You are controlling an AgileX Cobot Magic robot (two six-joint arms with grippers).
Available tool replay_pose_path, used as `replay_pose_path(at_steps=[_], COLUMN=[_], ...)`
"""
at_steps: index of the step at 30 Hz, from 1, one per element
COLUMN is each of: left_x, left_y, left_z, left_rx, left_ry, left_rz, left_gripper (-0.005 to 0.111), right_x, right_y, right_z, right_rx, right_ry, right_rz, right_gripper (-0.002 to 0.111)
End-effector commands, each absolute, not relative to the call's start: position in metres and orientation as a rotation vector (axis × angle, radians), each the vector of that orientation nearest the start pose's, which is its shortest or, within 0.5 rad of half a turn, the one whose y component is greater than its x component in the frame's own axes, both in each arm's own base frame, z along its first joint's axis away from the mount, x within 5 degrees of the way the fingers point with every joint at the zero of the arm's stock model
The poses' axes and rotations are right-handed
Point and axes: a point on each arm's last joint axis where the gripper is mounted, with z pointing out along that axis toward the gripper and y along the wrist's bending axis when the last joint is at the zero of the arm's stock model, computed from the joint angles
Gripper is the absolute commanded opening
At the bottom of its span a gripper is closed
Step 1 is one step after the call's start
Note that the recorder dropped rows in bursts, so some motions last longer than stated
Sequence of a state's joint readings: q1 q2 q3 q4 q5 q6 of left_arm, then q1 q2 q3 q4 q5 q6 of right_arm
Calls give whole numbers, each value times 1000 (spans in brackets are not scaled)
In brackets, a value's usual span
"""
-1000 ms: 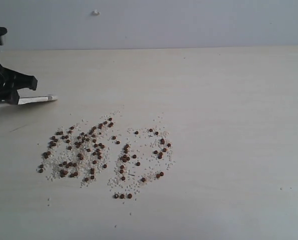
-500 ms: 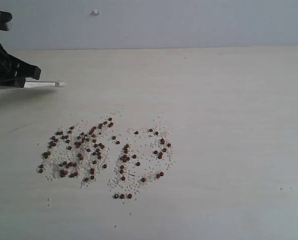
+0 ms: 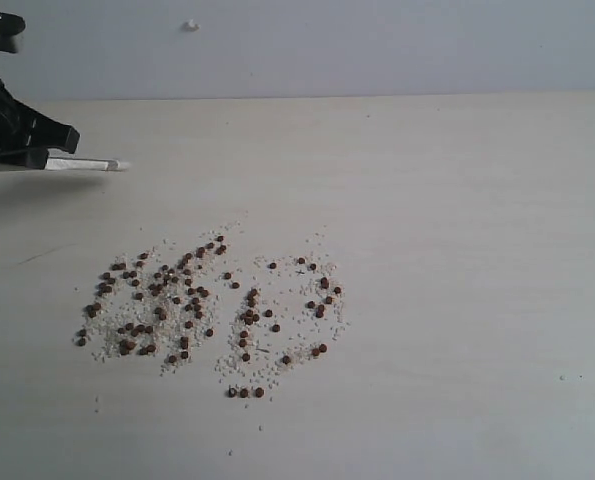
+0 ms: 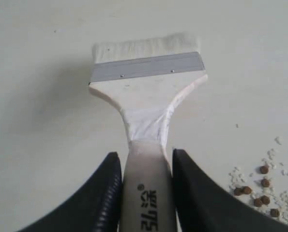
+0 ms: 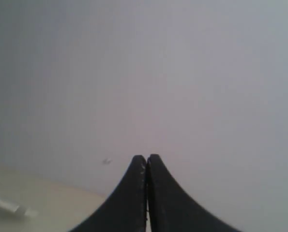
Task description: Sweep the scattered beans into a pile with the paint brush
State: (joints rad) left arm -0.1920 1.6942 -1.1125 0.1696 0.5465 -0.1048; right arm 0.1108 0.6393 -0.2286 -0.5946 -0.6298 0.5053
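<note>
Only paint brush (image 4: 147, 121), Chinese characters (image 4: 150, 225) on handle

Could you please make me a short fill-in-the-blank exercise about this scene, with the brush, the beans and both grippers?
1. The left gripper holds the paint brush by its ____.
2. The jaws of the right gripper are ____.
3. The beans lie ____ across the table, not gathered together.

Missing words: handle; shut; scattered.
</note>
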Motion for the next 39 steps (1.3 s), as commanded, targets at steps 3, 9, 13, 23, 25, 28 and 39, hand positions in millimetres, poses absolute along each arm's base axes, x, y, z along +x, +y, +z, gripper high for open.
replay_pose_path(at_steps=[3, 9, 13, 23, 25, 28, 39], left_x=[341, 338, 337, 336, 335, 335, 335], left_y=[-58, -62, -69, -78, -80, -80, -83], left_z=[224, 227, 230, 231, 231, 231, 232], left_rx=[243, 302, 366, 423, 441, 440, 432], left_ry=[2632, 2674, 2688, 2666, 2660, 2660, 2647], left_rz=[50, -9, -107, -224, -250, -252, -311], left_gripper=[0, 0, 0, 0, 0, 0, 0], right_x=[253, 318, 338, 368, 372, 374, 374], right_y=[110, 187, 235, 329, 334, 336, 342], right_z=[236, 164, 148, 124, 118, 107, 104], right_rx=[-931, -1237, -1319, -1418, -1411, -1410, -1357], right_ry=[1468, 1465, 1366, 1226, 1226, 1240, 1225], right_rz=[722, 675, 709, 674, 678, 685, 741], right_gripper=[2, 39, 52, 56, 56, 56, 55])
